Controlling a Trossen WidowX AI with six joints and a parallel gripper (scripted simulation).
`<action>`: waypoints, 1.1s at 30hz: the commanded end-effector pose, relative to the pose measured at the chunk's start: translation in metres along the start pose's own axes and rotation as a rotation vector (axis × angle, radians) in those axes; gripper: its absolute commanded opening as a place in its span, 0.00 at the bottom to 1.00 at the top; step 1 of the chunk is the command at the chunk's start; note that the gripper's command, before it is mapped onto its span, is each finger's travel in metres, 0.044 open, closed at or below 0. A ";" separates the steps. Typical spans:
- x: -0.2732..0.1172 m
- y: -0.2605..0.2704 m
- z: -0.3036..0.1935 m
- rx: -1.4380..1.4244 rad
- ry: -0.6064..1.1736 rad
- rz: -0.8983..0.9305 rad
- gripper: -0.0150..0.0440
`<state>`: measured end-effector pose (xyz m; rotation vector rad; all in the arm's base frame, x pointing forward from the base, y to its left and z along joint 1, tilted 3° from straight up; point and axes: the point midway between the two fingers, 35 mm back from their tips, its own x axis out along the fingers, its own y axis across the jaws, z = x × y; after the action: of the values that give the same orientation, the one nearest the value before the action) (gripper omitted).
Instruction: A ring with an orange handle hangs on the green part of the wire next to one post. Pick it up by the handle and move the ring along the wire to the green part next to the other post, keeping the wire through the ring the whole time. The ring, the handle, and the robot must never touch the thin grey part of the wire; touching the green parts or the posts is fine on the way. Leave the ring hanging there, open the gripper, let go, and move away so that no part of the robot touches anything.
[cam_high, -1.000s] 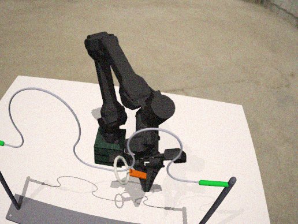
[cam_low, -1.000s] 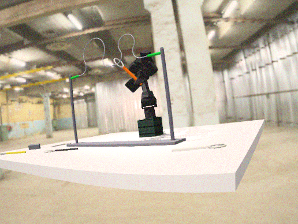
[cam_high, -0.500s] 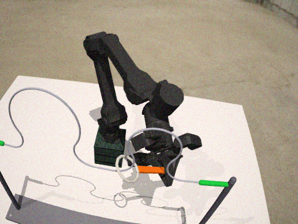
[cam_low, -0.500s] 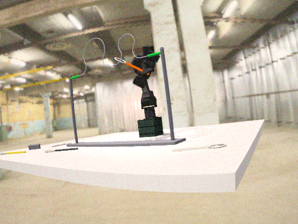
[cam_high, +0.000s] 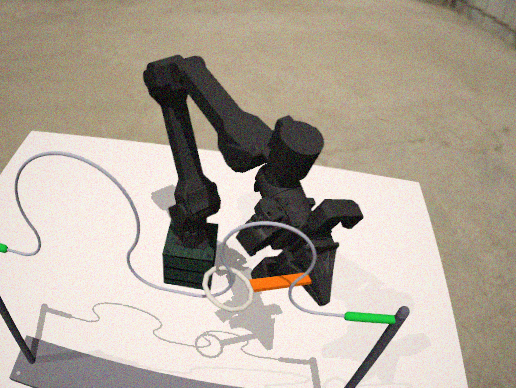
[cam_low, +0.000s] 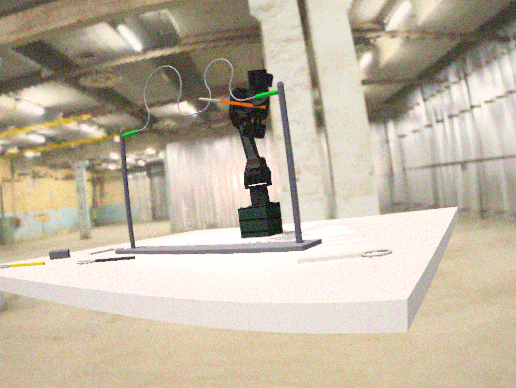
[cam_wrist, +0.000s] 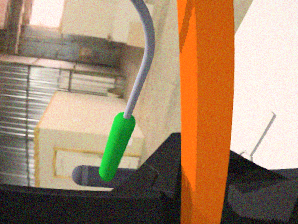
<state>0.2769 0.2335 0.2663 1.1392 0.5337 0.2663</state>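
Observation:
My gripper (cam_high: 298, 278) (cam_wrist: 184, 141) is shut on the orange handle (cam_high: 280, 282) (cam_low: 242, 103) (cam_wrist: 205, 100) and holds it about level, high above the table. The white ring (cam_high: 227, 289) (cam_low: 207, 100) sits at the handle's left end, around a low bend of the thin grey wire (cam_high: 127, 200) (cam_low: 165, 70) (cam_wrist: 144, 60). I cannot tell whether ring and wire touch. The green part (cam_high: 369, 317) (cam_low: 266, 93) (cam_wrist: 116, 146) by the right post (cam_high: 380, 345) (cam_low: 289, 165) lies to the right of the handle. The other green part (cam_high: 2, 247) (cam_low: 130, 133) is far left by the left post (cam_high: 15, 327) (cam_low: 127, 190).
The arm's dark green base (cam_high: 190, 257) (cam_low: 259, 220) stands behind the wire, on the white table (cam_high: 410, 240) (cam_low: 350, 295). The posts rise from a grey base strip (cam_high: 75, 370) (cam_low: 215, 247). A loose ring tool (cam_low: 345, 256), a small grey block (cam_low: 59, 254) and two more tools lie in front.

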 end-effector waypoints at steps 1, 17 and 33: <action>-0.003 0.018 0.001 0.085 0.011 0.055 0.00; -0.013 0.058 0.010 0.328 0.041 0.192 0.00; -0.024 0.084 0.023 0.492 0.062 0.284 0.00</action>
<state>0.2757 0.2408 0.3456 1.6537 0.5130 0.4091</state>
